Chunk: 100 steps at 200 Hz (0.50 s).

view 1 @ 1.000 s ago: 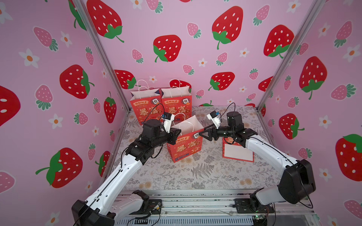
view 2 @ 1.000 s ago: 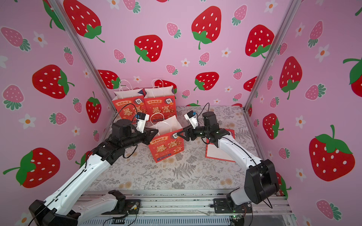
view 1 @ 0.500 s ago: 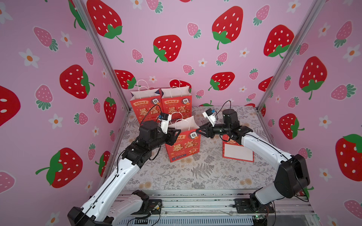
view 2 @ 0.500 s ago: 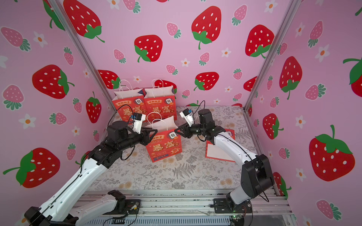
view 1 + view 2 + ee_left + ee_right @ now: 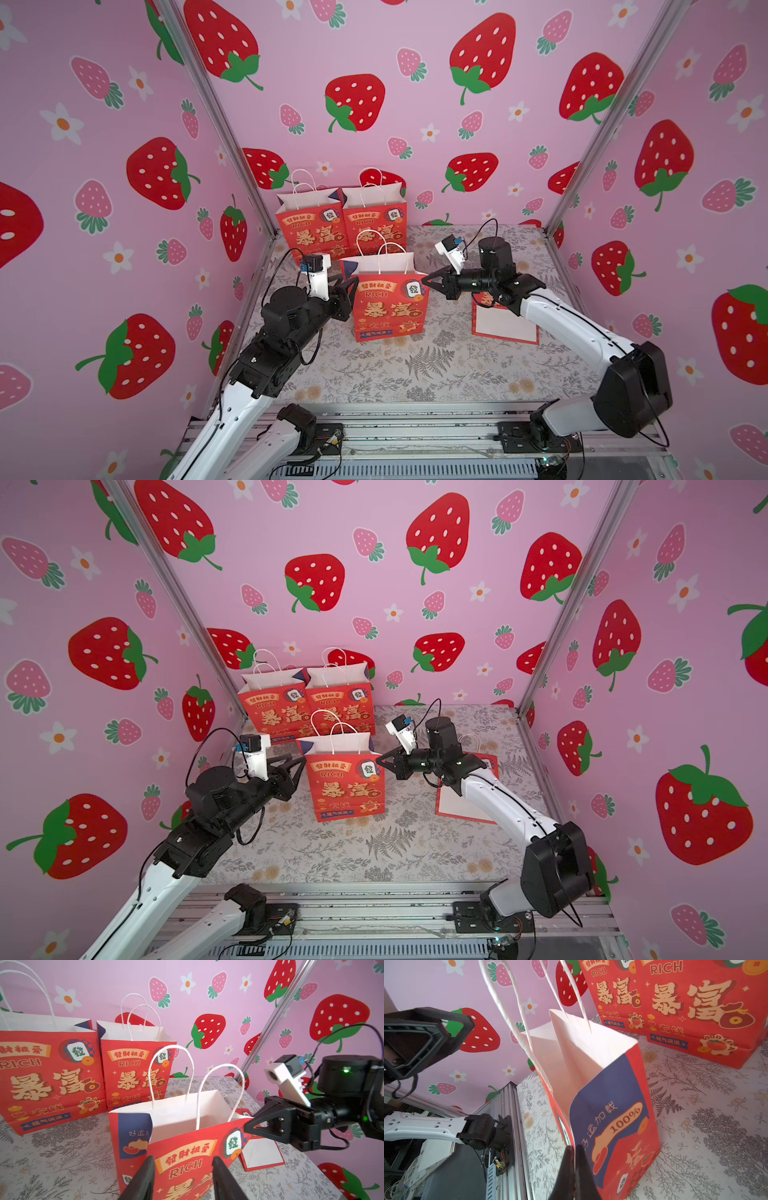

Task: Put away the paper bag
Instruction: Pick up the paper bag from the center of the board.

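Observation:
The red paper bag [image 5: 388, 307] [image 5: 345, 787] stands upright and open at mid-table, white handles up. My right gripper [image 5: 424, 279] [image 5: 379, 761] is shut at the bag's upper right corner. In the right wrist view its fingers [image 5: 574, 1147] pinch the front edge of the bag [image 5: 612, 1105]. My left gripper [image 5: 351, 286] [image 5: 301, 762] is open beside the bag's left edge. In the left wrist view its fingers [image 5: 183, 1157] stand apart before the front face of the bag [image 5: 187, 1142], gripping nothing.
Two matching red bags [image 5: 311, 226] [image 5: 376, 220] stand side by side against the back wall at the left. A flat folded bag [image 5: 505, 324] lies on the floral cloth under my right arm. Pink strawberry walls close three sides; a metal rail [image 5: 415, 432] runs along the front.
The right gripper has shut on the bag's upper right corner. The left gripper has opened and drawn back to the left. The tilted bag now stands upright.

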Each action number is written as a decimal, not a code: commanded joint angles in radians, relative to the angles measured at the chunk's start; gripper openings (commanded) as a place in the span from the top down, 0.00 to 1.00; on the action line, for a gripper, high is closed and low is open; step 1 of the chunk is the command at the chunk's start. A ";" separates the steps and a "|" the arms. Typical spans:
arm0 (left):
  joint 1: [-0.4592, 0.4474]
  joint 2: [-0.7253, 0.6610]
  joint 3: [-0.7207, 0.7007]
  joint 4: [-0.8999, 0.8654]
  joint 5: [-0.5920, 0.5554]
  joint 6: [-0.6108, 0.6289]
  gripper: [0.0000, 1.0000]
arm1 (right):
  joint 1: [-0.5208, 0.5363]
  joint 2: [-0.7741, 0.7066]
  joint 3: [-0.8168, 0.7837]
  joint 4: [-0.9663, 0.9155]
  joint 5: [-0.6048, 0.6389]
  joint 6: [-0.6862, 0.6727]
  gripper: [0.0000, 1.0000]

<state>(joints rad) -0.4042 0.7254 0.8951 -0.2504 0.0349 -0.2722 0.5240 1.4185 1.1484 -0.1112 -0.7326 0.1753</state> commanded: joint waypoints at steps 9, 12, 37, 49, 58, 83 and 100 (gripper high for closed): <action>0.078 -0.012 -0.020 0.059 0.062 -0.068 0.54 | 0.003 -0.127 -0.032 -0.113 0.050 -0.014 1.00; 0.086 -0.012 -0.021 0.062 0.072 -0.072 0.54 | 0.002 -0.140 -0.036 -0.120 0.053 -0.013 1.00; 0.118 -0.005 -0.043 0.095 0.142 -0.099 0.53 | -0.027 -0.245 -0.076 -0.179 0.072 0.007 1.00; 0.130 0.009 -0.051 0.116 0.171 -0.113 0.53 | -0.049 -0.294 -0.091 -0.212 0.069 0.020 1.00; 0.137 0.024 -0.059 0.137 0.193 -0.128 0.53 | -0.068 -0.328 -0.097 -0.240 0.061 0.026 1.00; 0.149 0.074 -0.079 0.196 0.270 -0.159 0.53 | -0.132 -0.403 -0.100 -0.313 0.007 0.040 1.00; 0.151 0.114 -0.069 0.204 0.329 -0.155 0.52 | -0.181 -0.437 -0.091 -0.347 -0.058 0.056 1.00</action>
<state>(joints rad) -0.2604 0.8043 0.8257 -0.1184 0.2447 -0.4061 0.3931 1.0298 1.0569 -0.3763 -0.7006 0.2028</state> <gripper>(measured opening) 0.473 0.049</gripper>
